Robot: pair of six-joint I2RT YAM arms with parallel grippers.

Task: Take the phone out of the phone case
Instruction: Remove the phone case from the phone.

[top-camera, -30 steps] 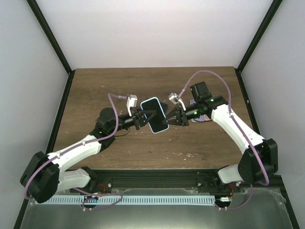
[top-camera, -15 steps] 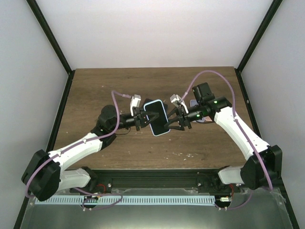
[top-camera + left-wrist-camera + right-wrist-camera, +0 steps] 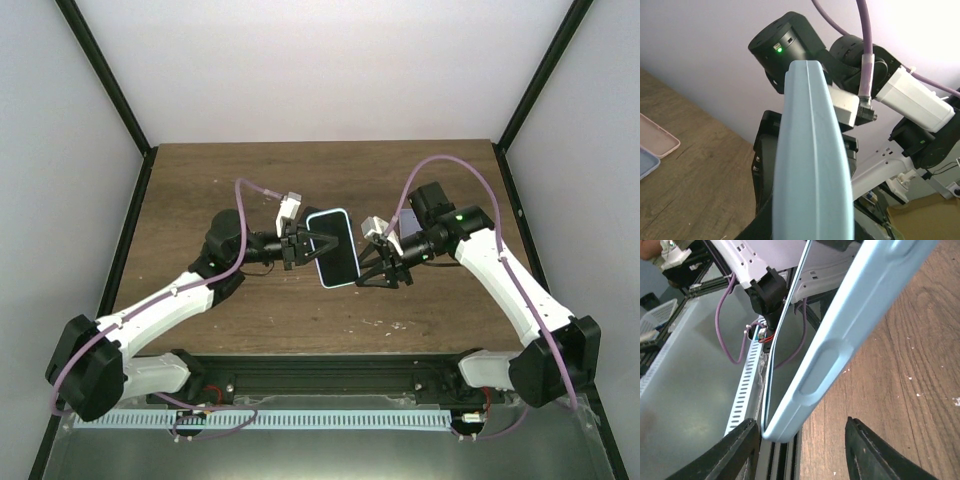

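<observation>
The phone in its light blue case [image 3: 333, 248] is held above the table's middle, tilted, with the dark screen up. My left gripper [image 3: 303, 247] is shut on the case's left edge. In the left wrist view the case [image 3: 812, 165] fills the centre and hides my fingers. My right gripper [image 3: 380, 272] is open at the case's near right corner. In the right wrist view the case edge with its side button [image 3: 840, 350] runs diagonally. Its lower corner lies between my spread fingertips [image 3: 740, 450], close to the left one. I cannot tell whether it touches.
A pink case [image 3: 657, 137] and a blue case [image 3: 644, 165] lie flat on the wooden table [image 3: 200, 190], behind the right arm. Black frame posts stand at the table's sides. A metal rail [image 3: 330, 375] runs along the near edge.
My right gripper has moved from the phone's right edge toward the near right corner. My left gripper has shifted slightly right and turned the phone more upright.
</observation>
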